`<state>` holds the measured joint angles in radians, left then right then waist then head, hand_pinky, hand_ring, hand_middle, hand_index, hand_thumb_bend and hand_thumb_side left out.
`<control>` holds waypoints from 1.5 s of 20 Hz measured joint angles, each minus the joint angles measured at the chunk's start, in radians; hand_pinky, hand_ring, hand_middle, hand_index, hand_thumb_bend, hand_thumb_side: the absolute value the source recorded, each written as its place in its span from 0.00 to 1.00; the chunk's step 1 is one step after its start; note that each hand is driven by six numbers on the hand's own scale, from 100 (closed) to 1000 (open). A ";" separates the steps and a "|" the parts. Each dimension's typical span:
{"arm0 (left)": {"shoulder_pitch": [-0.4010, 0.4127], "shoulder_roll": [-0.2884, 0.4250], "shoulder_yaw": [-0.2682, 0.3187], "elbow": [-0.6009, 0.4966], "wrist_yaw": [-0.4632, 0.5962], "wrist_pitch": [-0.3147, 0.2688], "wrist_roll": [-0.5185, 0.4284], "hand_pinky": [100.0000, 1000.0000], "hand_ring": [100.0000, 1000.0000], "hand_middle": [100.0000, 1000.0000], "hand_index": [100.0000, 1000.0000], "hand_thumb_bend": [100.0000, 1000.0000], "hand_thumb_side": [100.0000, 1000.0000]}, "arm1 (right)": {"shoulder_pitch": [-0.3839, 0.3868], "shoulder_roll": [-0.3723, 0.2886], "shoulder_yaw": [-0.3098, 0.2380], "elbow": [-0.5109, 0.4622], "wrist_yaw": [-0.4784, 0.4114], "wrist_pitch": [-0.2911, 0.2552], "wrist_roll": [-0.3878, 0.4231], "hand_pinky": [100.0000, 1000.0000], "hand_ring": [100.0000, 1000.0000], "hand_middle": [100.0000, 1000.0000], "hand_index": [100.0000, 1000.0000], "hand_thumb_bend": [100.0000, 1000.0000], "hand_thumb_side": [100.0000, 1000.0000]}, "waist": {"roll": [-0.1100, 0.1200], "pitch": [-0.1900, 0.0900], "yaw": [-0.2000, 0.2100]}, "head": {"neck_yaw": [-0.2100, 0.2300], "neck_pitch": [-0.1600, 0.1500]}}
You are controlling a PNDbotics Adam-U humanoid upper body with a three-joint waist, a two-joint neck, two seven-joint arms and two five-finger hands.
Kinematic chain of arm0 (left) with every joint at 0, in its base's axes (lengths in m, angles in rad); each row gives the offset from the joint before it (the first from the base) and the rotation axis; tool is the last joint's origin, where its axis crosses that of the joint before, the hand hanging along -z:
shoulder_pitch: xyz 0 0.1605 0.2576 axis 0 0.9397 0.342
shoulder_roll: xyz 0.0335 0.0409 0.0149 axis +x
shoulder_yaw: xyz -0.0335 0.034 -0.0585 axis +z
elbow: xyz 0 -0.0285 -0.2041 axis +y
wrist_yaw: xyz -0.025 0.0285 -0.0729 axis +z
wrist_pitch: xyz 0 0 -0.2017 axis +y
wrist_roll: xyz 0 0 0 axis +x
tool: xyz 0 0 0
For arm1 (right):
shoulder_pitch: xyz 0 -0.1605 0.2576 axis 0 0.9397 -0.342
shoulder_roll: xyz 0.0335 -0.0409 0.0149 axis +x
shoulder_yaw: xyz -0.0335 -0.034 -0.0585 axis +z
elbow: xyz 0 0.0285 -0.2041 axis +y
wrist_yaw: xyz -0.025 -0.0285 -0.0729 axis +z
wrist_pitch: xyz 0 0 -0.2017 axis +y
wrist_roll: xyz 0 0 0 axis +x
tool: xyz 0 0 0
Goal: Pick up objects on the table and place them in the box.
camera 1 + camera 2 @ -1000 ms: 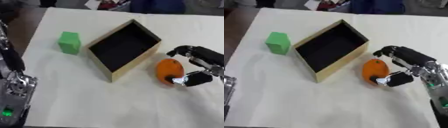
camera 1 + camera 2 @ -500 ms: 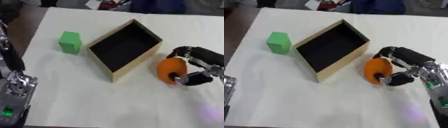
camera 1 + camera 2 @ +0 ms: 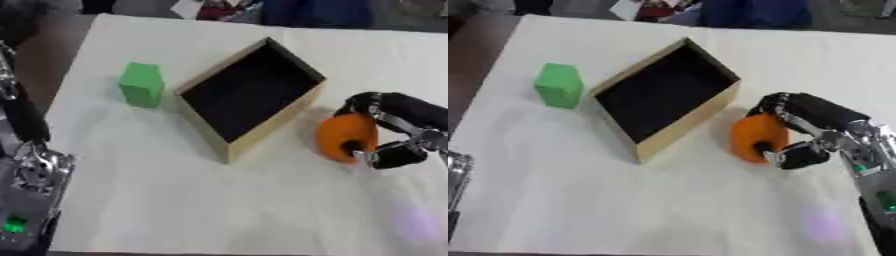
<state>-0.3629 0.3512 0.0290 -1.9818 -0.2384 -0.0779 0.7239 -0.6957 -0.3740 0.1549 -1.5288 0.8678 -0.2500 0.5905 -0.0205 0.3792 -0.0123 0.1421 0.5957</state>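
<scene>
An orange rounded object [image 3: 753,138] sits just right of the open cardboard box [image 3: 702,113], which has a dark inside. My right hand [image 3: 808,125] is curled round the orange object, fingers over its top and thumb at its lower right. A green block [image 3: 558,85] stands upright on the white table left of the box. At the lower left edge of the left eye view my left hand [image 3: 26,200] shows as a silver and black shape, and its fingers cannot be made out.
The white table cover [image 3: 245,210] stretches wide in front of the box. Dark clothing of people [image 3: 324,12] lines the far edge. The table's left edge [image 3: 66,75] runs near the green block.
My right hand has moved down a little round the orange object, which still rests on the table. The green block and the box have stayed put.
</scene>
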 measured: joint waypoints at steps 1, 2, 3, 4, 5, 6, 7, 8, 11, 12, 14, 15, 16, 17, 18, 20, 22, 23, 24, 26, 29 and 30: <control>0.000 0.000 0.000 0.000 0.000 0.000 0.000 0.75 0.59 0.57 0.77 0.14 1.00 | 0.000 0.000 0.000 -0.003 0.000 0.002 -0.006 0.82 0.89 0.64 0.75 0.00 0.01 | 0.000 0.000 0.000 | 0.000 0.000; 0.000 0.000 0.000 0.000 0.000 0.000 0.000 0.75 0.59 0.57 0.77 0.14 1.00 | 0.000 0.000 0.001 -0.006 0.000 0.004 -0.012 0.82 0.89 0.63 0.74 0.00 0.01 | 0.000 0.000 0.000 | 0.000 0.000; 0.000 0.000 0.000 0.000 0.000 0.000 0.000 0.75 0.59 0.57 0.77 0.14 1.00 | -0.001 0.000 0.003 -0.011 -0.001 0.008 -0.019 0.82 0.88 0.61 0.73 0.00 0.00 | 0.000 0.000 0.000 | 0.000 0.000; 0.000 0.000 0.000 0.000 0.000 0.000 0.000 0.75 0.59 0.57 0.77 0.14 1.00 | -0.002 0.000 0.005 -0.015 -0.004 0.012 -0.026 0.82 0.88 0.59 0.72 0.00 0.00 | 0.000 0.000 0.000 | 0.000 0.000; 0.000 0.000 0.000 0.000 0.000 0.000 0.000 0.75 0.59 0.57 0.77 0.14 1.00 | -0.004 0.000 0.006 -0.019 -0.008 0.016 -0.033 0.81 0.87 0.56 0.70 0.00 0.00 | 0.000 0.000 0.000 | 0.000 0.000; 0.000 0.000 0.000 0.000 0.000 0.000 0.000 0.75 0.59 0.57 0.77 0.14 1.00 | -0.005 0.000 0.007 -0.024 -0.012 0.021 -0.038 0.81 0.87 0.55 0.69 0.00 0.00 | -0.001 0.000 0.000 | 0.000 0.000; 0.000 0.000 0.000 0.000 0.000 0.000 0.000 0.75 0.59 0.57 0.77 0.14 1.00 | -0.006 0.000 0.007 -0.029 -0.016 0.026 -0.044 0.81 0.86 0.53 0.67 0.00 0.00 | -0.001 0.000 -0.001 | 0.000 0.000; 0.000 0.000 0.000 0.000 0.000 0.000 0.000 0.75 0.59 0.57 0.77 0.14 1.00 | -0.008 0.000 0.007 -0.035 -0.018 0.032 -0.050 0.81 0.86 0.53 0.66 0.00 0.00 | -0.001 0.000 -0.001 | 0.000 0.000; 0.000 0.000 0.000 0.000 0.000 0.000 0.001 0.75 0.59 0.57 0.77 0.14 1.00 | -0.015 0.000 0.012 -0.057 -0.030 0.044 -0.063 0.81 0.86 0.53 0.66 0.00 0.00 | -0.001 0.000 -0.002 | 0.000 0.000; 0.000 0.000 0.000 0.000 0.000 0.000 0.001 0.75 0.59 0.57 0.77 0.14 1.00 | -0.020 0.000 0.013 -0.066 -0.036 0.046 -0.065 0.81 0.86 0.53 0.66 0.00 0.00 | -0.001 0.000 -0.002 | 0.000 0.000; 0.000 0.000 0.000 0.000 0.000 0.000 0.001 0.75 0.59 0.57 0.77 0.14 1.00 | -0.032 0.000 0.013 -0.082 -0.051 0.048 -0.065 0.81 0.86 0.52 0.66 0.00 0.00 | -0.001 -0.001 -0.003 | 0.000 0.000; 0.000 0.000 0.000 0.000 0.000 0.000 0.001 0.75 0.59 0.57 0.77 0.14 1.00 | -0.039 0.000 0.013 -0.091 -0.060 0.050 -0.065 0.81 0.86 0.52 0.66 0.00 0.00 | -0.001 -0.002 -0.003 | 0.000 0.000; 0.000 0.000 0.000 0.000 0.000 0.000 0.001 0.75 0.59 0.57 0.77 0.14 1.00 | -0.049 0.000 0.013 -0.100 -0.071 0.053 -0.064 0.81 0.86 0.52 0.66 0.00 0.00 | -0.001 -0.003 -0.003 | 0.000 0.000; 0.000 0.000 0.000 0.000 0.000 0.000 0.001 0.75 0.59 0.57 0.77 0.14 1.00 | -0.061 0.000 0.013 -0.108 -0.084 0.056 -0.063 0.81 0.86 0.51 0.66 0.00 0.00 | -0.001 -0.003 -0.004 | 0.000 0.000; 0.000 0.000 0.000 0.000 0.000 0.000 0.001 0.75 0.59 0.57 0.77 0.14 1.00 | -0.073 0.000 0.013 -0.116 -0.098 0.060 -0.062 0.81 0.86 0.51 0.66 0.00 0.00 | -0.001 -0.004 -0.004 | 0.000 0.000; 0.000 0.000 0.000 0.000 0.000 0.000 0.001 0.75 0.59 0.57 0.77 0.14 1.00 | -0.104 0.000 0.012 -0.129 -0.126 0.070 -0.058 0.81 0.85 0.51 0.67 0.00 0.00 | -0.001 -0.004 -0.005 | -0.001 0.000; 0.000 0.000 0.000 0.000 0.000 0.000 0.000 0.75 0.59 0.57 0.77 0.14 1.00 | -0.143 0.000 0.011 -0.139 -0.157 0.084 -0.056 0.81 0.85 0.51 0.66 0.00 0.00 | -0.002 -0.005 -0.005 | -0.002 0.001; 0.000 0.000 0.000 0.000 0.000 0.000 0.000 0.75 0.59 0.57 0.77 0.14 1.00 | -0.163 0.000 0.011 -0.142 -0.172 0.092 -0.055 0.81 0.85 0.50 0.67 0.00 0.00 | -0.002 -0.006 -0.005 | -0.003 0.001; 0.000 0.000 0.000 0.000 0.000 0.000 0.000 0.75 0.59 0.57 0.77 0.14 1.00 | -0.180 0.000 0.010 -0.145 -0.185 0.099 -0.055 0.81 0.85 0.50 0.67 0.00 0.00 | -0.003 -0.007 -0.004 | -0.003 0.001; 0.000 0.000 0.000 0.000 0.001 0.000 0.000 0.75 0.59 0.57 0.77 0.14 1.00 | -0.217 0.007 0.008 -0.148 -0.208 0.112 -0.053 0.82 0.86 0.50 0.66 0.00 0.00 | -0.004 -0.007 -0.002 | -0.004 0.002; 0.000 0.000 0.000 0.000 0.002 0.000 -0.001 0.75 0.59 0.57 0.77 0.14 1.00 | -0.276 0.028 0.009 -0.143 -0.230 0.126 -0.051 0.82 0.86 0.50 0.67 0.00 0.00 | -0.004 -0.007 0.002 | -0.009 0.002; 0.000 0.000 -0.001 0.000 0.002 0.001 -0.002 0.75 0.59 0.57 0.77 0.14 1.00 | -0.294 0.037 0.009 -0.135 -0.234 0.130 -0.052 0.82 0.86 0.49 0.67 0.00 0.00 | -0.004 -0.007 0.005 | -0.012 0.002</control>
<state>-0.3630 0.3512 0.0282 -1.9818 -0.2366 -0.0773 0.7223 -0.9896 -0.3372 0.1637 -1.6636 0.6341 -0.1200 0.5385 -0.0242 0.3719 -0.0076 0.1303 0.5981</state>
